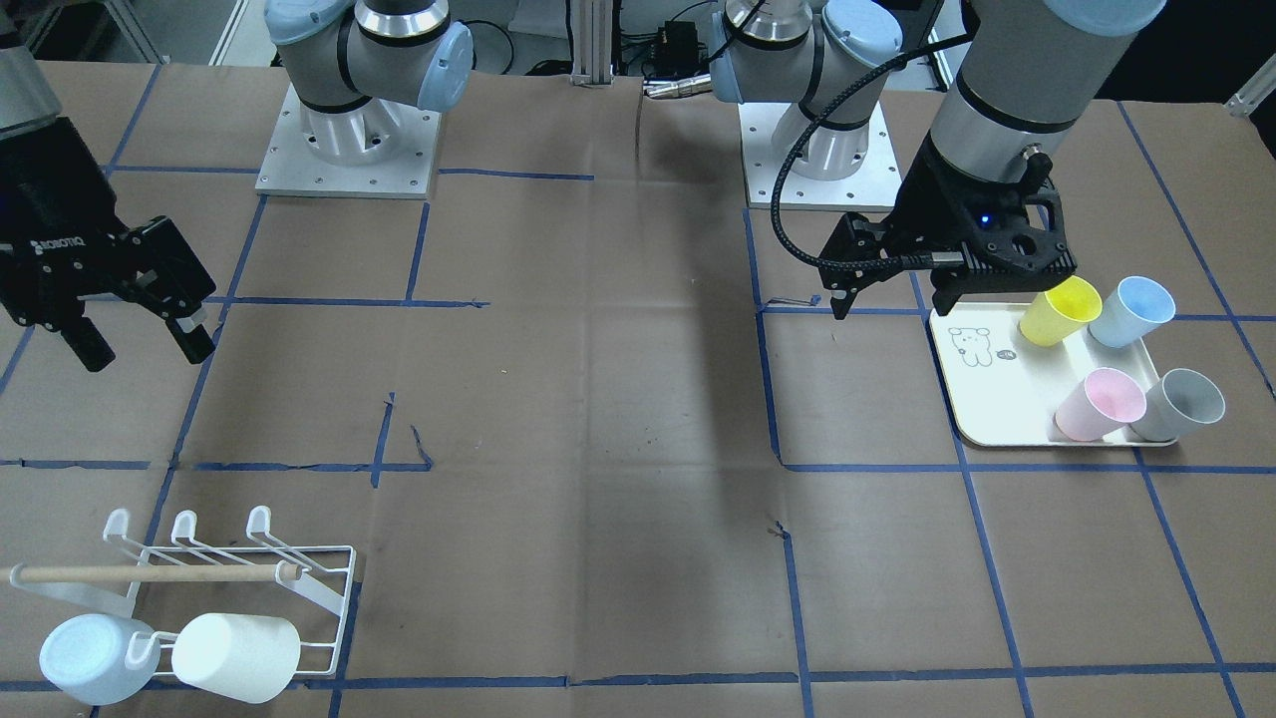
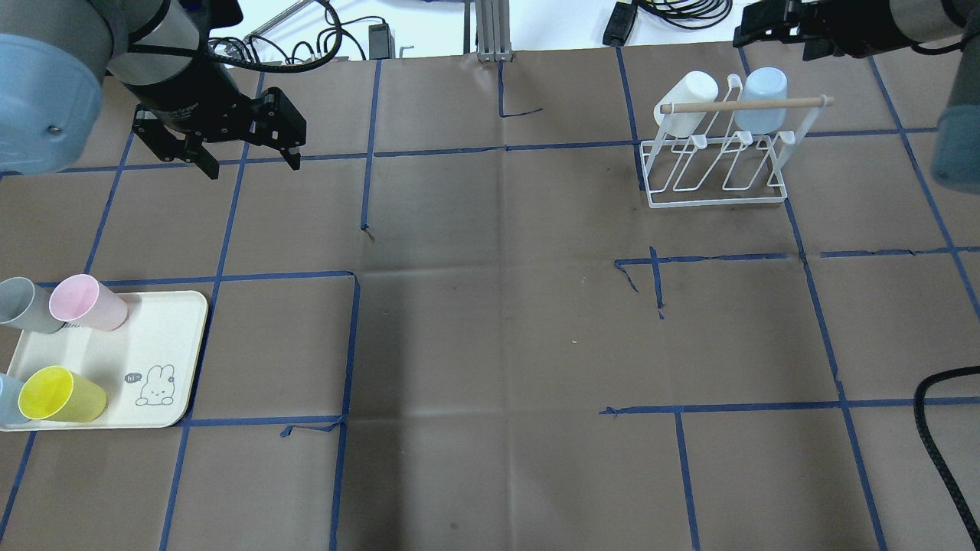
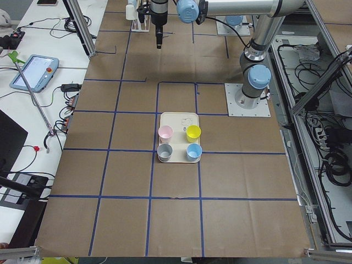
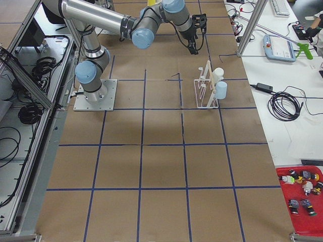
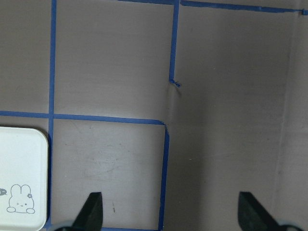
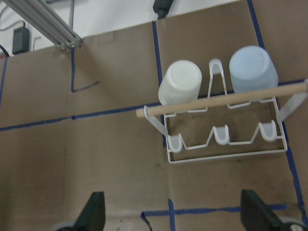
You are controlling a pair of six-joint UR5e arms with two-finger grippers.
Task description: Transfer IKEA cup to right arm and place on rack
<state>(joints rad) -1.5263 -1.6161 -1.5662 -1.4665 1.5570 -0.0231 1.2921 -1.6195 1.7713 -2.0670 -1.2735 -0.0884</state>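
While both grippers hang open and empty, you've got no cup in hand. The left gripper point(image 2: 253, 162) is up above the table, fingers wide apart, nothing between them. Its wrist view catches only the corner of the tray point(image 2: 168, 329) at lower left.

Four IKEA cups sit mouths-up on that tray: the yellow cup point(image 2: 61, 394), pink cup point(image 2: 88, 302), grey cup point(image 2: 27, 306) and blue cup point(image 1: 1131, 311).

The right gripper point(image 1: 145, 349) is in the air too, fingers spread, holding nothing, and its wrist view looks down on the rack point(image 6: 220, 135). The rack carries a white cup point(image 6: 180, 89) and a pale blue cup point(image 6: 252, 67), bottoms up, side by side in one row. The wooden dowel point(image 6: 221, 101) crosses just beside them.
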